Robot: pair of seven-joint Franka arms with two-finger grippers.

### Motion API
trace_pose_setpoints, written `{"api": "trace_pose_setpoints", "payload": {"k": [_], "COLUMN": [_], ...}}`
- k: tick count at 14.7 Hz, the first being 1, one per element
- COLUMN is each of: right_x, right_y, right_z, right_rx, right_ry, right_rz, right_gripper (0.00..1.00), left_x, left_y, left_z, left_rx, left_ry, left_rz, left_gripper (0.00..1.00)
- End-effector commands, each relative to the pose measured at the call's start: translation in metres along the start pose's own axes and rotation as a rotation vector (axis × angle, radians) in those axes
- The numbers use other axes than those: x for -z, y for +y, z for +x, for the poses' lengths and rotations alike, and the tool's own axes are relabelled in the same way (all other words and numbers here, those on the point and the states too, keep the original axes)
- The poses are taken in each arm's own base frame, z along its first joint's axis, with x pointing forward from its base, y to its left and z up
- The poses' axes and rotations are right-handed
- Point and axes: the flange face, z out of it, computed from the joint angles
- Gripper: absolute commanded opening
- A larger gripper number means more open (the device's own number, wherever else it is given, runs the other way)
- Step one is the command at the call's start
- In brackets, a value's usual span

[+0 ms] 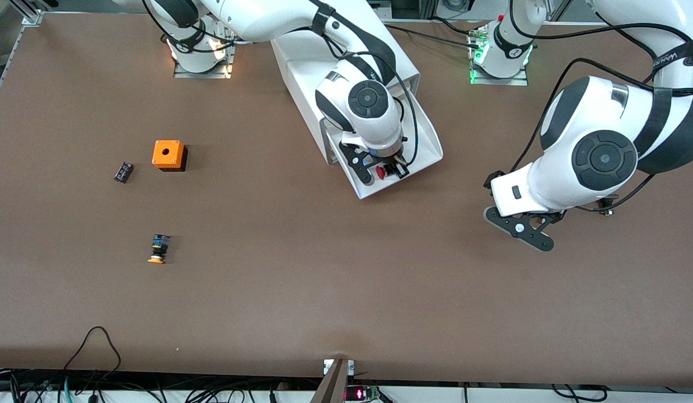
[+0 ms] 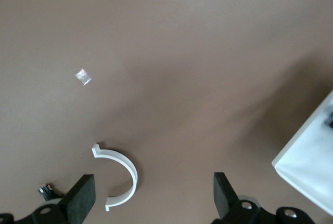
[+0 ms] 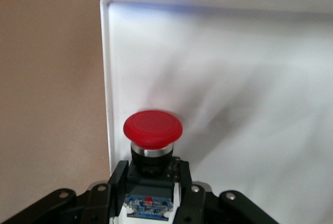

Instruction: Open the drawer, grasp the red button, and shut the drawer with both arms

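With the right hand (image 1: 387, 168) down inside the pulled-out drawer (image 1: 430, 143), its fingers (image 3: 118, 180) are clamped on the black body of the button (image 3: 152, 130), red cap poking out past the fingertips. That's the grab made, by the look of it, and the button sits low in the tray close to one side wall.

Now the risks. The grip is on the body just under the cap, so a slight twist on the lift could let the button pivot or slide out and drop back into the tray. It's also tight against the drawer's wall, and a crooked lift could snag the cap or a finger on the rim and drag the drawer or the whole cabinet (image 1: 324, 67) along. And the drawer still has to be shut: push it off-axis and it may jam, since the cabinet stands at an angle on the desk (image 1: 346, 291).

The left hand (image 1: 520, 226) waits with its fingers wide apart over bare desk toward the left arm's end, beside the drawer's corner. Under it lies a white curved clip (image 2: 122, 174), a tiny black part (image 2: 46, 190) and a pale scrap (image 2: 82, 77), which a low sweep toward the drawer could scatter.

Plain brown desk, matte and flat. Toward the right arm's end sit an orange box (image 1: 168, 154), a small black piece (image 1: 123, 172), and an orange-capped button (image 1: 158, 249), all well apart from the action. Cables trail along the front edge.
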Motion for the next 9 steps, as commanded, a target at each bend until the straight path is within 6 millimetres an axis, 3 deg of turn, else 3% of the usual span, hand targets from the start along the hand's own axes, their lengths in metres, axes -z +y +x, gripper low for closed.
{"api": "trace_pose_setpoints", "payload": {"k": [1,3,5,7,9], "right_x": [0.03,0.059,0.081,0.096,0.126], "right_y": [0.001,0.0,-0.005,-0.01,-0.016], "right_z": [-0.008,-0.011,0.0,0.023,0.055], "right_rx": [0.01,0.072,0.148,0.244,0.355], "right_ry": [0.016,0.016,0.028,0.061,0.076], "right_rz": [-0.001,0.024,0.051,0.048,0.049], "right_gripper": [0.0,0.0,0.0,0.0,0.0], "left_x": [0.01,0.014,0.009,-0.003,-0.023], "left_y": [-0.006,0.001,0.001,-0.003,0.009], "left_z": [-0.003,-0.007,-0.005,-0.008,-0.013], "left_rx": [0.227,0.319,0.333,0.357,0.416], "left_ry": [0.02,0.023,0.061,0.112,0.156], "left_rz": [0.007,-0.009,-0.008,-0.001,-0.002], "left_gripper": [1.0,1.0,1.0,1.0,1.0]}}
